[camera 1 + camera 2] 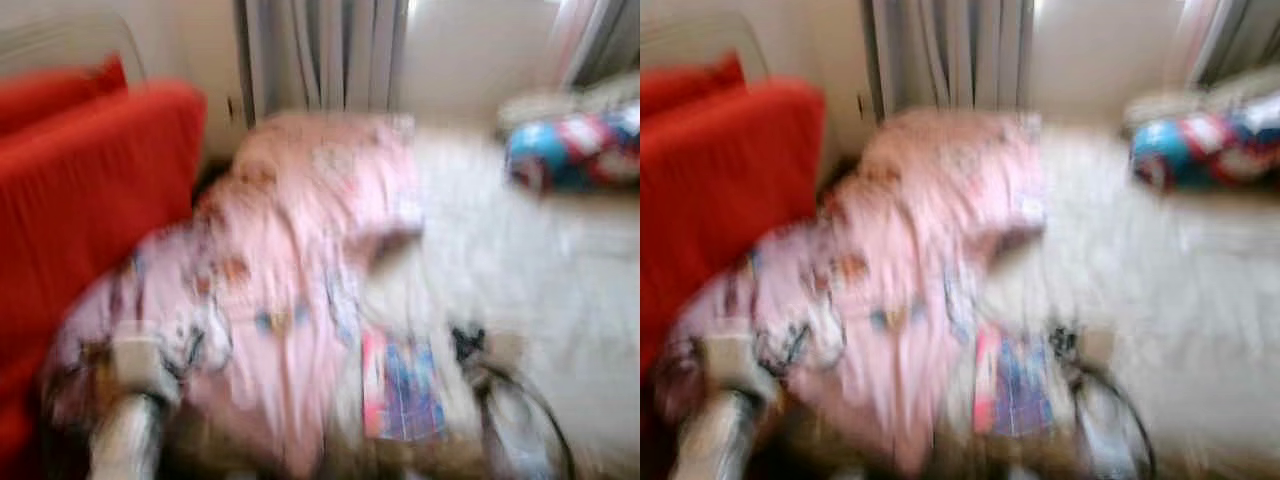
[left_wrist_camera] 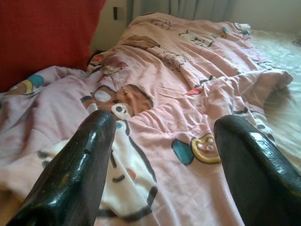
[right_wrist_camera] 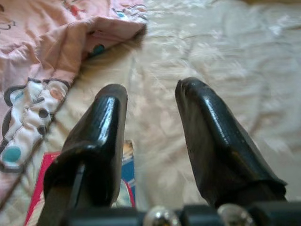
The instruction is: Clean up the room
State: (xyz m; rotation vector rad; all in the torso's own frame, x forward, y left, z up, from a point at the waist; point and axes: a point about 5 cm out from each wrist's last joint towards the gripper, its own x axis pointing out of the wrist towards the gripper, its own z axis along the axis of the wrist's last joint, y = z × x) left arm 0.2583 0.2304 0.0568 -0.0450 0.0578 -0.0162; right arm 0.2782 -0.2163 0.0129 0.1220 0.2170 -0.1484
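Pink blanket (image 2: 188,94) crumpled across the left of the cream bed (image 3: 225,52), red cushion (image 1: 90,190) far left, flat colourful book (image 1: 402,388) near its edge, left gripper (image 2: 162,141) fingers wide above blanket, right gripper (image 3: 153,106) fingers parted, empty, above the sheet.

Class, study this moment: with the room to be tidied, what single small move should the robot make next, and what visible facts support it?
Probably lower the left gripper onto the pink blanket and pinch a fold. That gripper is open and hovers well above the blanket, which lies crumpled across the cream bed cover. The right gripper, also open, holds nothing beside a colourful book.
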